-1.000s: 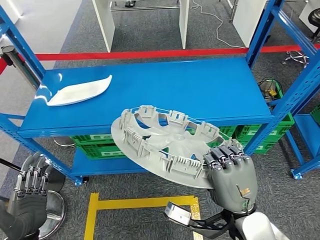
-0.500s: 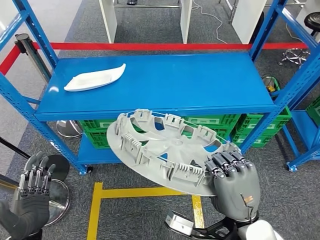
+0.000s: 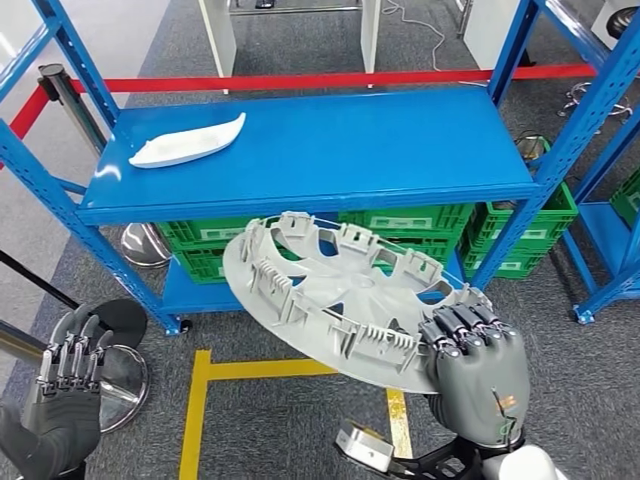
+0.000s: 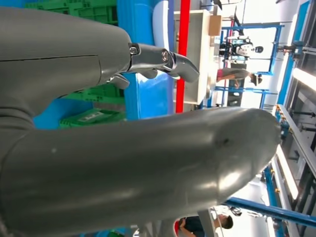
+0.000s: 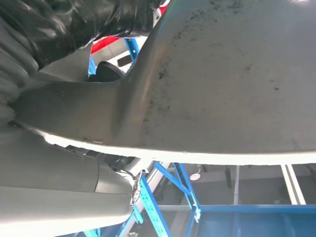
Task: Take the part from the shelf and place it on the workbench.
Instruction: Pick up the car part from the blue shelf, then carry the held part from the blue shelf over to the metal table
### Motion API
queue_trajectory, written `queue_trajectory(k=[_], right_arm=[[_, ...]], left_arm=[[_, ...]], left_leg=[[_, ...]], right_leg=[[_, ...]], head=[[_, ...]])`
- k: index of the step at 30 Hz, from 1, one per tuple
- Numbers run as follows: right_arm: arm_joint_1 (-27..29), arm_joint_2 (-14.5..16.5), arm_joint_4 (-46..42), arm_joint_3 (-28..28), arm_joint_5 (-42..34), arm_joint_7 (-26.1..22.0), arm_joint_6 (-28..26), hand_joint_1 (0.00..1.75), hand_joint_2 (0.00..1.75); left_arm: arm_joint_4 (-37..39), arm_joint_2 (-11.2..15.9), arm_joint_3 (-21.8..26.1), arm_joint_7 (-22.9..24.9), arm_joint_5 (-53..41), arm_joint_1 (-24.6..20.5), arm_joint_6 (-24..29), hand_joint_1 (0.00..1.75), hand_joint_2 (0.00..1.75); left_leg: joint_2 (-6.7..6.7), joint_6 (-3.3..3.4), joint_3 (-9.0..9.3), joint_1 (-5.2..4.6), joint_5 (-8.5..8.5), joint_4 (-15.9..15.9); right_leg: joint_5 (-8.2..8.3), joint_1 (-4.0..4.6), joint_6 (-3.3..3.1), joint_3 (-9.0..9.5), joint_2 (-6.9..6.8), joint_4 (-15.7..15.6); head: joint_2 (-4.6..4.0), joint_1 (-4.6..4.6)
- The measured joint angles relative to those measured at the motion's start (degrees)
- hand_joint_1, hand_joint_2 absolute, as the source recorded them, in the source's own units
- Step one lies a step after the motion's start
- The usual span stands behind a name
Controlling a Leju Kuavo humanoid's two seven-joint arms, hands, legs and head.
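You had the round grey plastic wheel cover (image 3: 340, 300) off the blue shelf (image 3: 317, 150), right hand (image 3: 475, 365) fingers clamped on its five-o'clock rim; left hand (image 3: 64, 395) held nothing, fingers apart. Table placement remained.

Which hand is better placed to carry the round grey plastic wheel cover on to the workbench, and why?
The right hand: it grips the round grey plastic wheel cover by its rim, clear of the blue metal shelf. The left hand hangs low and holds nothing.

Bright, even overhead light is filling the room.
Glare is flaring at the left wrist view's right edge; the close thumb (image 4: 149, 163) is blurring.
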Motion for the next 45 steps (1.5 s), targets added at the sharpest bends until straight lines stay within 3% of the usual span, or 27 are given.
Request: queue_trajectory(k=[2,3,6,7,9,11,12,14,16,18,19,22,23,25,27,28,29,30,32,34,36,38,40,42,43,44,45], right_arm=[[0.24,-0.05,-0.26,-0.01,0.05,0.11,-0.02,1.75,1.75],[0.34,-0.11,-0.45,-0.01,0.13,0.17,-0.03,1.75,1.75],[0.74,-0.48,-0.82,-0.13,0.39,0.25,-0.05,1.75,1.75],[1.05,-0.69,-0.86,-0.28,0.43,0.17,-0.12,1.75,1.75],[1.84,-1.14,-0.89,-0.68,0.44,-0.14,-0.57,1.75,1.75],[2.70,-1.55,-0.86,-1.07,0.43,-0.60,-1.21,1.75,1.75],[3.09,-1.76,-0.84,-1.24,0.42,-0.81,-1.41,1.75,1.75],[3.51,-2.04,-0.78,-1.52,0.38,-1.22,-1.52,1.75,1.75],[3.55,-2.14,-0.75,-1.78,0.35,-1.43,-1.38,1.75,1.75],[3.52,-2.21,-0.79,-1.96,0.33,-1.49,-1.21,1.75,1.75],[3.50,-2.25,-0.81,-1.99,0.32,-1.50,-1.11,1.75,1.75],[3.64,-2.37,-0.85,-2.14,0.26,-1.48,-1.04,1.75,1.75],[3.70,-2.43,-0.86,-2.22,0.24,-1.47,-1.07,1.75,1.75],[3.81,-2.53,-0.87,-2.37,0.16,-1.47,-1.04,1.75,1.75],[3.98,-2.55,-0.87,-2.40,0.07,-1.47,-0.96,1.75,1.75],[4.10,-2.57,-0.87,-2.42,0.01,-1.47,-0.89,1.75,1.75],[4.24,-2.62,-0.87,-2.44,-0.04,-1.47,-0.84,1.75,1.75],[4.37,-2.68,-0.87,-2.47,-0.14,-1.47,-0.80,1.75,1.75],[4.53,-2.80,-0.89,-2.52,-0.37,-1.49,-0.78,1.75,1.75],[4.58,-2.87,-0.95,-2.57,-0.62,-1.54,-0.76,1.75,1.75],[4.64,-2.99,-1.04,-2.73,-0.94,-1.65,-0.79,1.75,1.75],[4.76,-3.25,-1.15,-3.02,-1.47,-1.86,-0.70,1.75,1.75],[4.75,-3.47,-1.22,-3.25,-2.21,-2.15,-0.33,1.75,1.75],[4.65,-3.51,-1.25,-3.31,-3.20,-2.45,0.07,1.75,1.75],[4.63,-3.53,-1.25,-3.31,-3.69,-2.57,0.20,1.75,1.75],[4.62,-3.56,-1.25,-3.31,-4.04,-2.62,0.29,1.75,1.75],[4.59,-3.59,-1.25,-3.32,-4.26,-2.65,0.36,1.75,1.75]], left_arm=[[-0.11,0.01,-0.19,-0.04,-0.03,-0.01,0.10,0.00,0.00],[-0.20,0.02,-0.34,-0.05,-0.05,0.00,0.20,0.00,0.00],[-0.34,0.02,-0.78,-0.09,-0.22,0.08,0.87,0.00,0.00],[-0.35,0.02,-0.91,-0.16,-0.32,0.12,1.09,0.00,0.00],[-0.36,0.02,-1.23,-0.43,-0.49,0.23,1.27,0.00,0.00],[-0.34,0.02,-1.49,-0.69,-0.63,0.40,1.28,0.00,0.00],[-0.32,0.02,-1.56,-0.75,-0.71,0.52,1.29,0.00,0.00],[-0.30,0.02,-1.68,-0.82,-0.80,0.64,1.32,0.00,0.00],[-0.29,0.02,-1.83,-0.82,-0.74,0.63,1.41,0.00,0.00],[-0.30,0.03,-1.95,-0.81,-0.61,0.58,1.64,0.00,0.00],[-0.30,0.04,-2.00,-0.81,-0.57,0.55,1.81,0.00,0.00],[-0.30,0.11,-2.18,-0.88,-0.54,0.55,2.17,0.00,0.00],[-0.30,0.14,-2.22,-0.94,-0.54,0.58,2.26,0.00,0.00],[-0.31,0.27,-2.26,-1.01,-0.55,0.61,2.51,0.00,0.00],[-0.30,0.49,-2.37,-1.02,-0.55,0.57,2.91,0.00,0.00],[-0.29,0.59,-2.45,-1.02,-0.56,0.57,3.13,0.00,0.00],[-0.29,0.68,-2.56,-1.02,-0.56,0.56,3.34,0.00,0.00],[-0.29,0.78,-2.72,-1.04,-0.57,0.56,3.53,0.00,0.00],[-0.29,0.99,-3.11,-1.08,-0.59,0.54,3.87,0.00,0.00],[-0.31,1.15,-3.42,-1.16,-0.56,0.51,4.15,0.00,0.00],[-0.32,1.27,-3.60,-1.25,-0.54,0.51,4.30,0.00,0.00],[-0.32,1.40,-3.77,-1.28,-0.54,0.49,4.40,0.00,0.00],[-0.31,1.48,-3.95,-1.28,-0.51,0.42,4.51,0.00,0.00],[-0.29,1.56,-4.09,-1.28,-0.42,0.37,4.58,0.00,0.00],[-0.28,1.61,-4.14,-1.28,-0.28,0.37,4.59,0.00,0.00],[-0.28,1.67,-4.16,-1.28,-0.15,0.35,4.59,0.00,0.00],[-0.27,1.72,-4.18,-1.28,-0.04,0.34,4.59,0.00,0.00]], left_leg=[[-0.07,0.28,4.93,0.02,1.58,-8.09],[-0.12,0.53,6.26,-0.09,1.60,-10.62],[-0.12,1.68,6.30,-0.39,1.85,-12.22],[-0.04,2.21,6.01,-0.37,2.27,-12.40],[0.11,3.24,5.13,-0.28,3.27,-12.74],[0.14,3.71,3.87,-0.52,4.14,-12.62],[0.14,3.78,3.23,-0.67,4.55,-12.51],[0.14,3.76,2.03,-0.90,5.22,-12.14],[0.12,3.52,1.06,-1.01,5.65,-11.56],[0.12,3.05,0.34,-1.19,6.01,-10.86],[0.13,2.76,0.12,-1.24,6.26,-10.64],[0.06,1.80,-0.35,-1.16,6.25,-10.13],[0.02,1.41,-0.79,-1.08,5.01,-9.03],[-0.04,0.61,-2.68,-0.81,0.45,-3.51],[-0.04,0.11,-4.71,-0.53,-3.45,3.74],[-0.04,0.02,-4.83,-0.44,-3.88,5.57],[-0.04,0.05,-3.89,-0.40,-3.07,5.04],[-0.05,0.23,-1.88,-0.40,-1.36,2.15],[-0.08,1.01,3.02,-0.52,1.72,-6.19],[-0.11,1.71,5.35,-0.75,2.52,-10.85],[-0.09,2.17,5.24,-0.86,2.63,-11.69],[0.09,2.89,4.98,-0.63,3.29,-12.44],[0.26,3.52,4.39,-0.42,4.06,-12.78],[0.29,3.73,3.37,-0.48,4.57,-12.50],[0.30,3.71,2.86,-0.51,4.78,-12.27],[0.31,3.65,2.40,-0.52,4.94,-12.01],[0.30,3.56,2.01,-0.50,5.04,-11.70]], right_leg=[[0.42,-0.01,0.53,-0.89,0.06,0.53],[0.72,0.01,0.87,-1.19,0.07,0.67],[1.60,-0.13,2.03,-1.70,0.08,0.65],[1.12,-0.22,2.32,-2.10,0.14,1.02],[-2.38,-0.25,2.60,-3.81,0.37,4.76],[-7.11,-0.20,2.70,-6.32,0.52,12.10],[-8.29,-0.19,2.74,-7.06,0.53,15.16],[-7.23,-0.16,2.63,-5.90,0.53,15.84],[-4.48,-0.11,2.26,-0.83,0.52,8.66],[-3.75,0.06,1.94,3.95,0.58,1.43],[-4.03,0.18,1.80,4.81,0.61,-0.10],[-3.52,0.15,0.91,3.96,0.52,-0.50],[-3.18,0.04,0.42,3.58,0.43,-0.59],[-2.41,-0.04,-0.30,3.03,0.27,-0.65],[-1.64,0.01,-0.45,2.29,0.23,-0.48],[-1.34,0.03,-0.41,1.81,0.23,-0.34],[-1.14,0.04,-0.35,1.41,0.24,-0.16],[-1.02,0.07,-0.30,1.14,0.25,0.02],[-0.86,0.21,-0.09,0.79,0.28,0.33],[-0.47,0.29,0.48,0.42,0.32,0.46],[0.07,0.28,1.26,0.03,0.33,0.42],[-0.88,0.29,1.77,-0.87,0.43,1.40],[-4.37,0.27,2.07,-3.19,0.58,6.34],[-8.03,0.22,2.41,-6.10,0.62,13.76],[-8.74,0.19,2.57,-6.79,0.61,15.98],[-8.42,0.15,2.69,-6.49,0.61,16.16],[-7.13,0.08,2.77,-5.08,0.60,14.13]], head=[[0.00,0.02],[0.00,0.03],[0.00,0.07],[0.00,0.09],[0.00,0.23],[0.00,0.33],[0.00,0.32],[0.00,0.32],[0.00,0.30],[0.00,0.28],[0.00,0.28],[0.00,0.27],[0.00,0.17],[0.00,-0.02],[0.00,-0.08],[0.00,-0.09],[0.00,-0.09],[0.00,-0.10],[0.00,-0.08],[0.00,-0.05],[0.00,-0.04],[0.00,0.02],[0.00,0.20],[0.00,0.33],[0.00,0.33],[0.00,0.34],[0.00,0.34]])
